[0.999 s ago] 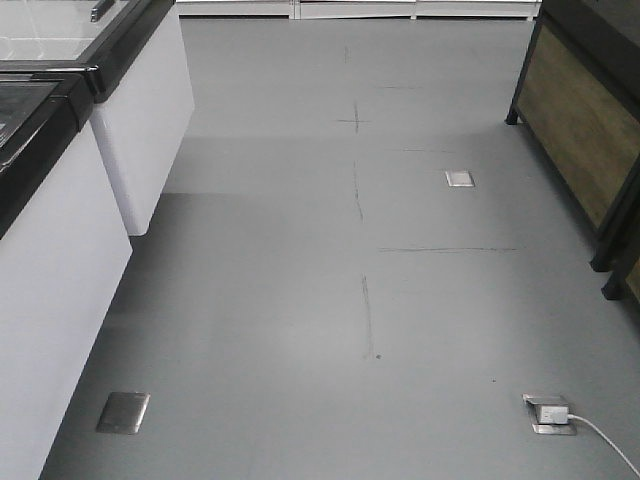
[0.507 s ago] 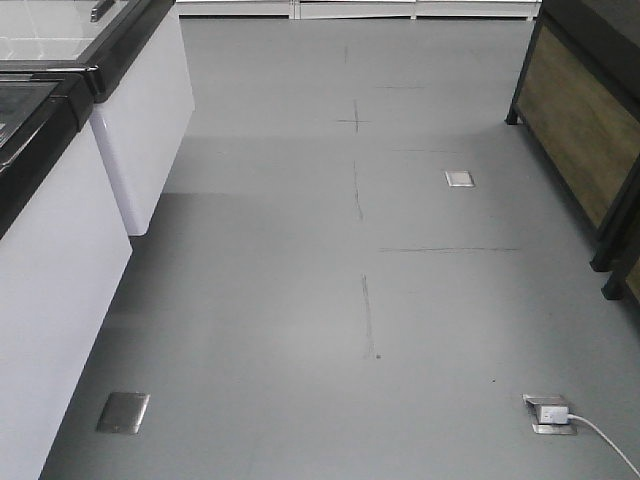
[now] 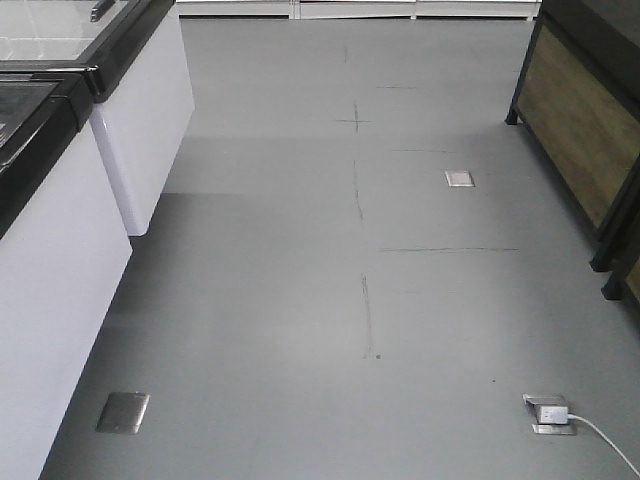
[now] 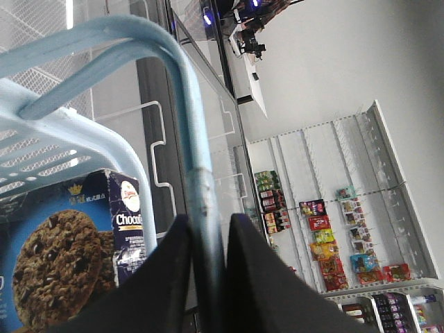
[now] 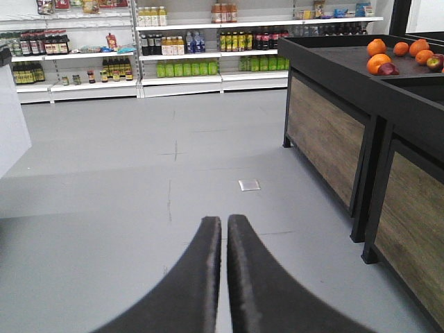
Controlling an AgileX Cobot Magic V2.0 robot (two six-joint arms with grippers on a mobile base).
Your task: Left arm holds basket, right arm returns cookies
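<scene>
Nothing moved; cookies' (image 4: 62, 250) top points toward basket (image 4: 48, 139) rim.

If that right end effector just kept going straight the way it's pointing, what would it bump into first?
Nothing close. The right end effector, shut and empty, points across open grey floor; the way looks free up to the far drink shelves, though depth is hard to judge.
</scene>
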